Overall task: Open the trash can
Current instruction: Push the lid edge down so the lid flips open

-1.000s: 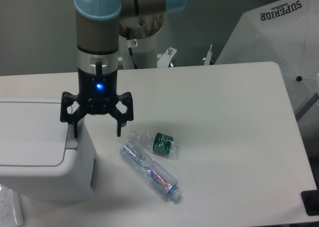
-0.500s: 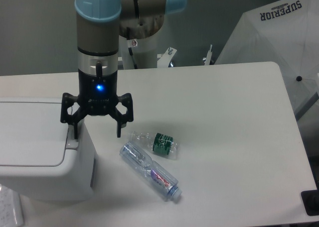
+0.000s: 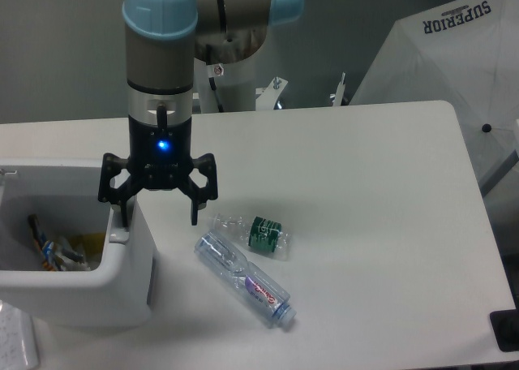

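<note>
The white boxy trash can (image 3: 122, 285) stands at the table's left edge. Its top is open and I see rubbish inside (image 3: 57, 248); the lid is out of view. My gripper (image 3: 158, 217) hangs over the can's right rim with its fingers spread wide and holds nothing. Its left fingertip (image 3: 124, 216) rests at the grey button strip (image 3: 119, 236) on the rim. Its right fingertip (image 3: 194, 214) hangs over the table beside the can.
A crushed clear bottle with a green label (image 3: 258, 233) and a clear bottle with a blue cap (image 3: 245, 279) lie on the white table (image 3: 349, 191) right of the can. A white umbrella (image 3: 454, 70) stands off the table at the far right.
The can's flat lid, shut in both earlier frames, has sprung open, and the inside with its rubbish now shows. My gripper has stayed in the same spot.
</note>
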Robot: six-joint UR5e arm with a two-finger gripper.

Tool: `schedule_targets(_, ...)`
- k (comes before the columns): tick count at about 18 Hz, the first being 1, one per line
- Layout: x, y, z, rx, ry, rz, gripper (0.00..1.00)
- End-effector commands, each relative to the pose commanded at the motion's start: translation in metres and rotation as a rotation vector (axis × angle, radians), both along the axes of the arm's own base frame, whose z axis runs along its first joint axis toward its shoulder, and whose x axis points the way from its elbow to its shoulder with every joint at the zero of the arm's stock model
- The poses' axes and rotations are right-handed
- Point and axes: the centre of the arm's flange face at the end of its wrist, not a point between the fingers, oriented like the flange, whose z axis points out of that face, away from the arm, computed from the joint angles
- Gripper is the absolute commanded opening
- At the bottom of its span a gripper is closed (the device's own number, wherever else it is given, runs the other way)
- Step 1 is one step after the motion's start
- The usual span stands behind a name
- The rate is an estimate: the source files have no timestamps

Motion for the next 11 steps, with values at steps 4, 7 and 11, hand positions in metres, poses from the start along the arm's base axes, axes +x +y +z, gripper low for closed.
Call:
schedule_targets(4,-0.006,0.000,0.023,0.031,0.053,0.000,1.00)
schedule_targets(7,-0.018,-0.006,0.023,-0.001,0.105,0.043,1.00)
schedule_targets(11,-0.054,-0.026,0.014,-0.131,0.235,0.099,1.00)
